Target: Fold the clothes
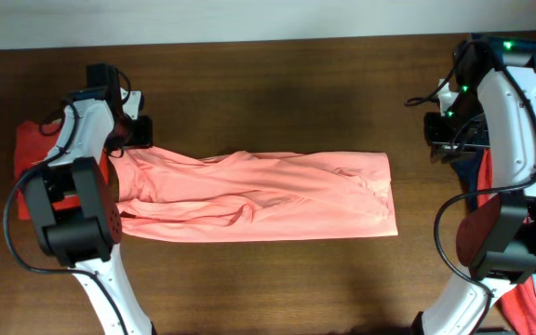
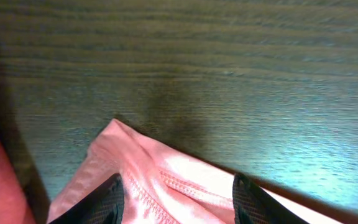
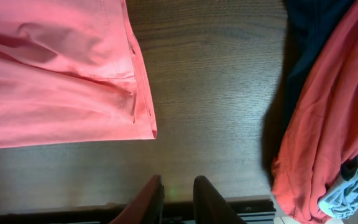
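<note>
Pink shirt (image 1: 259,197) flat mid-table, L fingers (image 2: 114,199) spread over corner, R fingers (image 3: 151,198) near-closed, clothes pile (image 3: 328,118) beside.

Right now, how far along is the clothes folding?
Done: the salmon-pink shirt lies as a long folded strip across the table. In hand: the left tool straddles the strip's left end, fingers open. Left: folding the strip shorter, then the garments piled at right. The right tool hangs empty, nearly closed.
</note>
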Available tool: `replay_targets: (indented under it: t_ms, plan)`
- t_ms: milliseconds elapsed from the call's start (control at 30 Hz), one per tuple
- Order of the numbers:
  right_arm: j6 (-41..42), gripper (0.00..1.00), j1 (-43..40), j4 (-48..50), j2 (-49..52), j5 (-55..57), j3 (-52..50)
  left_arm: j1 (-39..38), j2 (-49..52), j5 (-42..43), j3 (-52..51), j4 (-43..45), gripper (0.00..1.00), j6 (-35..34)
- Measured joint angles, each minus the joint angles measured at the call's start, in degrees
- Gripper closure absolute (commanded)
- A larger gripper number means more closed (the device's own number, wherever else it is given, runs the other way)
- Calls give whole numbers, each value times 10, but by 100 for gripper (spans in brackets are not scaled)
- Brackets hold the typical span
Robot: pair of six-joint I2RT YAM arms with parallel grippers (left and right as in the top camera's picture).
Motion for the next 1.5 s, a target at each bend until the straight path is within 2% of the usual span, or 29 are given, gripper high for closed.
replay_targets:
  t_ms: [100, 133, 333, 467, 700, 967, 1100, 1500]
  plan:
    - [0, 77, 0, 0, 0, 0, 0, 0, 16, -2, 0, 0, 46, 1]
    - [0, 78, 0, 0, 0, 0, 0, 0, 17, -2, 2, 0, 50, 0]
    - [0, 77, 0, 0, 0, 0, 0, 0, 18, -2, 2, -1, 86, 0]
    - [0, 78, 0, 0, 0, 0, 0, 0, 18, -2, 2, -2, 99, 0]
    - [0, 77, 0, 0, 0, 0, 0, 0, 18, 5, 13, -27, 99, -11]
    - [0, 78, 0, 0, 0, 0, 0, 0, -16, 8, 26, -143, 100, -11]
    - [0, 77, 0, -1, 0, 0, 0, 0, -36, -17, 27, -196, 99, -21]
    - [0, 77, 0, -2, 0, 0, 0, -1, -38, -98, 27, -223, 99, -102]
